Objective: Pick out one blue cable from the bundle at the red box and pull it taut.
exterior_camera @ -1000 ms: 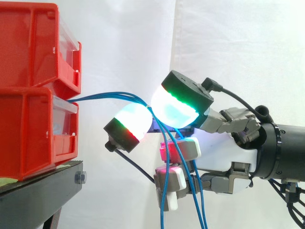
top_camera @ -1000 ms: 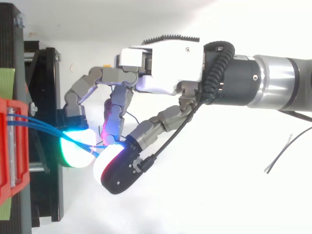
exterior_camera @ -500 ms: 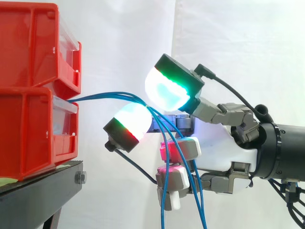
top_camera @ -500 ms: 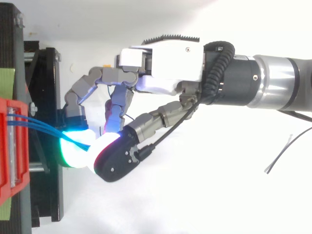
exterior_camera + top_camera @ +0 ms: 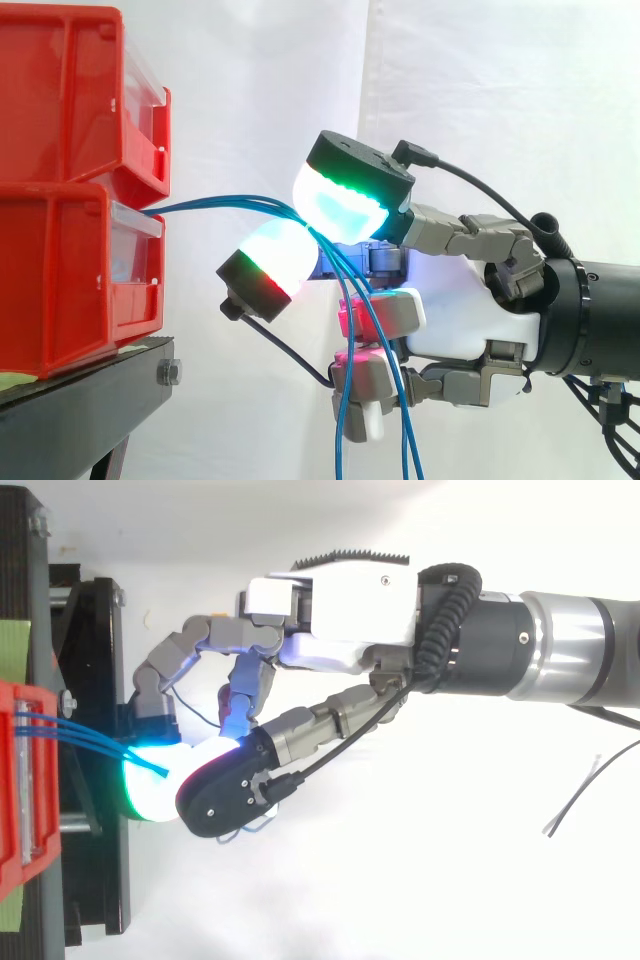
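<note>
A robot hand point(image 5: 465, 320) is holding its thumb and one finger curled together, their glowing pads point(image 5: 340, 205) pinching the blue cables point(image 5: 215, 204) between them. The cables are stretching from the red bins point(image 5: 60, 230) beyond the fingertips, then drooping past the lower fingers.

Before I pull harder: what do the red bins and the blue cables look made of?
Red bins: probably moulded plastic, going by the glossy, even colour and thick rims. Blue cables: thin and flexible, with a smooth, plastic-looking jacket, and they bend in soft curves. I cannot tell what the core is.
</note>
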